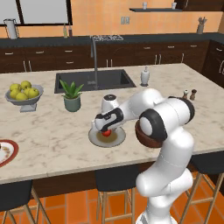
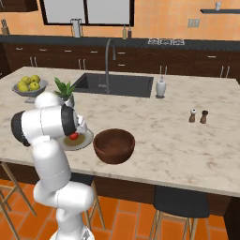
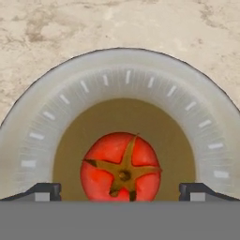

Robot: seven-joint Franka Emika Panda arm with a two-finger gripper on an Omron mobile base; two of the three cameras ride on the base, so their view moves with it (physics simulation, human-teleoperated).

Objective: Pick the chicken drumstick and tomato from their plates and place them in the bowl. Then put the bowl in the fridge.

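Marble counter [image 1: 52,140] stretched across your left base view, and your pincer [image 1: 105,130] hung directly over the tomato [image 1: 106,133] on the grey-rimmed plate [image 1: 95,139]. The wooden bowl [image 1: 141,135] sat at the plate's 3 o'clock, mostly behind your arm, and the red-rimmed plate [image 1: 8,151] lay well apart at 9 o'clock.

From your right base view, the tomato [image 2: 73,136] rested on that plate [image 2: 83,140], with the bowl [image 2: 114,146] just beside it at 3 o'clock.

Your hand view had the pincer [image 3: 120,191] spread wide, its tips flanking the tomato [image 3: 120,166] at 3 and 9 o'clock, touching nothing; the stem faced the camera, on the plate's [image 3: 70,93] brownish centre.
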